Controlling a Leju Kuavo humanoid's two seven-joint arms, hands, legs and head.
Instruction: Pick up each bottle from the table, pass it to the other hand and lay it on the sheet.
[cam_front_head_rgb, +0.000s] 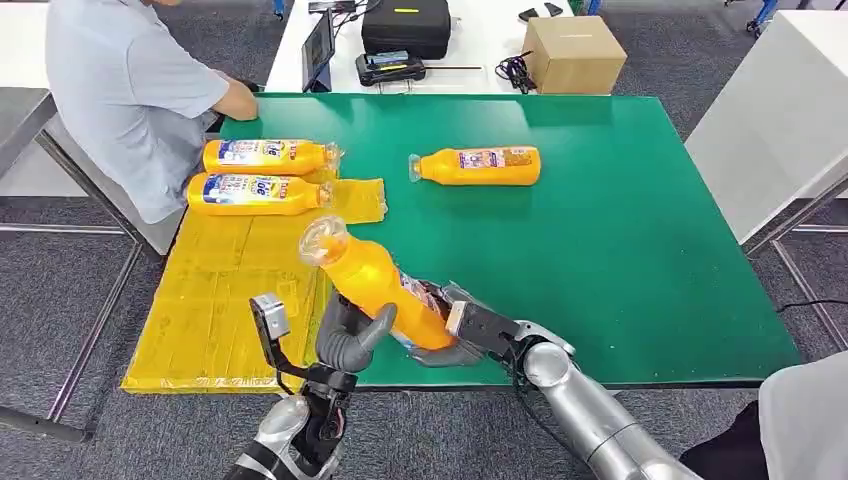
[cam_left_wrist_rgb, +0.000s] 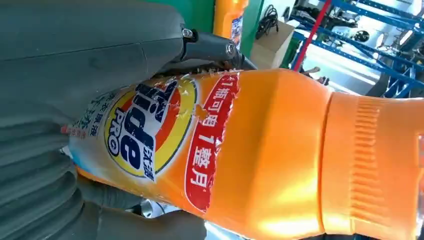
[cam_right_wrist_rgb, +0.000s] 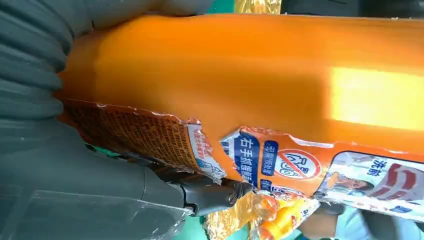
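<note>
An orange detergent bottle (cam_front_head_rgb: 372, 281) is held tilted above the table's front edge, cap end up and toward the yellow sheet (cam_front_head_rgb: 225, 300). My right hand (cam_front_head_rgb: 447, 331) grips its lower body from the right. My left hand (cam_front_head_rgb: 351, 335) wraps it from the left. In the left wrist view the left hand (cam_left_wrist_rgb: 60, 75) curls around the labelled bottle (cam_left_wrist_rgb: 280, 160). In the right wrist view the right hand (cam_right_wrist_rgb: 50, 175) grips the bottle (cam_right_wrist_rgb: 250, 75) by its torn label. Two bottles (cam_front_head_rgb: 266, 157) (cam_front_head_rgb: 255, 194) lie on the sheet. Another bottle (cam_front_head_rgb: 478, 166) lies on the green table (cam_front_head_rgb: 620, 250).
A person in a light shirt (cam_front_head_rgb: 125, 90) sits at the table's far left corner, one hand on the edge. Behind the green table stand a cardboard box (cam_front_head_rgb: 573, 53), a black case (cam_front_head_rgb: 406, 25) and cables. White tables flank both sides.
</note>
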